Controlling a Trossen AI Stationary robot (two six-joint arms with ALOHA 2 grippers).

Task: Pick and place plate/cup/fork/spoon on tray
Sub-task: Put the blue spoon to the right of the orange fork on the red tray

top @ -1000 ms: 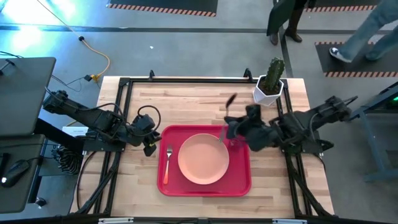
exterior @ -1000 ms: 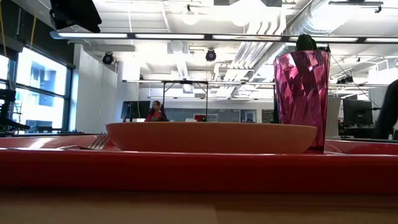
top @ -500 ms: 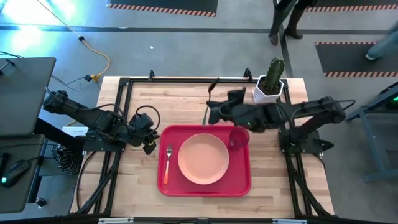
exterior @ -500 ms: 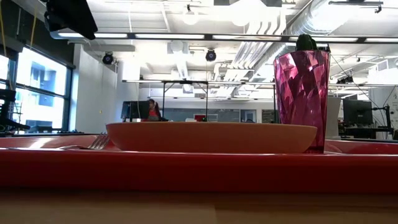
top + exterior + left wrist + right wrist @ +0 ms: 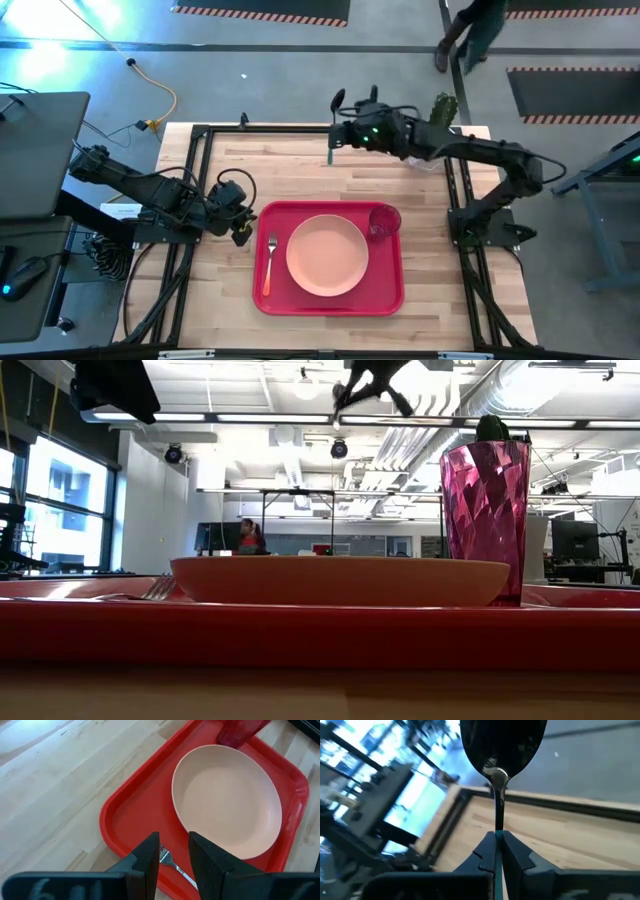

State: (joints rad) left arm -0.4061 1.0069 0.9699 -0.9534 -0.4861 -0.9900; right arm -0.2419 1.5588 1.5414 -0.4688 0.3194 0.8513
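Note:
The red tray [image 5: 390, 292] lies on the wooden table and carries the peach-pink plate [image 5: 327, 255], the red-pink cup [image 5: 384, 220] standing at its far right corner, and the fork [image 5: 271, 256] lying left of the plate. High over the table's far edge, my right gripper [image 5: 346, 133] is shut on the spoon [image 5: 501, 750]. My left gripper [image 5: 174, 856] hangs part open high above the table by the tray's left rim, with the fork's tines [image 5: 167, 857] showing below the gap; it touches nothing. My right gripper pinches the spoon's teal handle [image 5: 496, 844] between its two fingers, close to where the metal neck begins. The fingers come from the table's right and lie across the spoon. The spoon is lifted clear, its dark bowl [image 5: 337, 100] toward the far edge.
A white pot with a green cactus [image 5: 443, 104] stands at the far right corner, partly behind my right arm. A black frame runs along the table's far and side edges. Bare wood lies between the tray and the far edge. People walk on the floor beyond.
My right gripper, still shut on the spoon, has swung from above the cup toward the table's far edge and a little to the left. The spoon has gone with it, clear of the table. The things on the tray have kept still.

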